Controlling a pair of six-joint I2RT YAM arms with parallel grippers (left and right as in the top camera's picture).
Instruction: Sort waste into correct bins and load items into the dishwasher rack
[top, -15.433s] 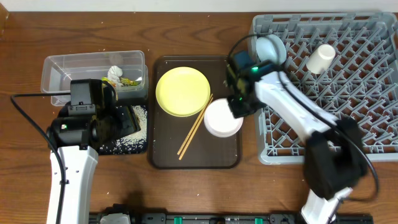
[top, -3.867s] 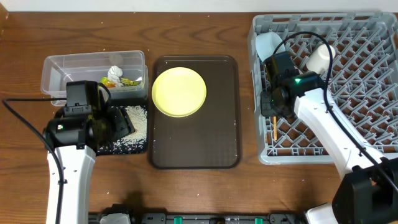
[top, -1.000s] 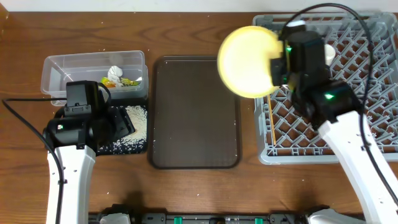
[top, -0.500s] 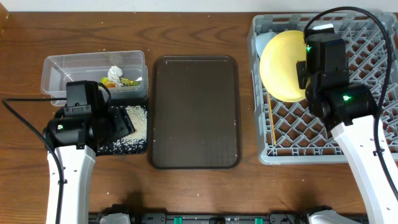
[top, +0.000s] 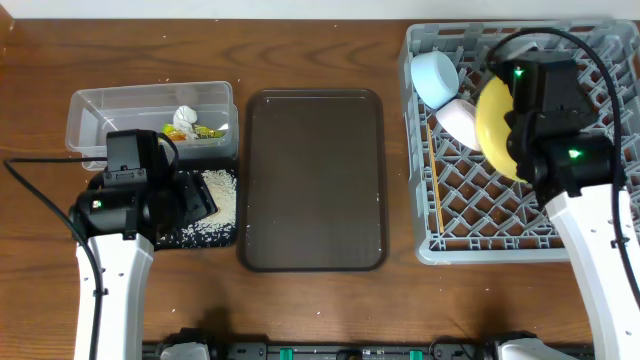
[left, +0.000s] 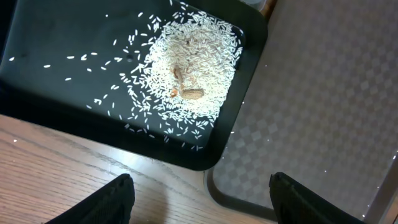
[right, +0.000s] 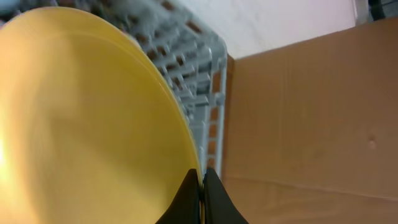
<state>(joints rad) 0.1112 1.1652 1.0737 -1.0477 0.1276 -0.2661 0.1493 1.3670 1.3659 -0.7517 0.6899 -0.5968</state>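
Note:
My right gripper (right: 201, 186) is shut on the rim of the yellow plate (top: 494, 125), held on edge over the grey dishwasher rack (top: 600, 235); the plate fills the left half of the right wrist view (right: 81, 124). In the rack lie the light blue bowl (top: 434, 76), the white bowl (top: 457, 120) and the chopsticks (top: 435, 190). The white cup is hidden. My left gripper (left: 202, 193) is open and empty above the black tray (left: 68, 93) holding rice grains (left: 193, 68). The clear box (top: 110, 115) holds the white scrap (top: 184, 117) and the wrapper (top: 207, 131).
The dark brown serving tray (top: 312, 180) lies bare mid-table; its corner shows in the left wrist view (left: 323, 124). A cardboard surface (right: 298, 124) shows beyond the rack in the right wrist view. Wooden table (top: 300, 300) all round.
My right arm has carried the yellow plate rightward from above the serving tray to over the rack, turning it more on edge. The left arm has not moved.

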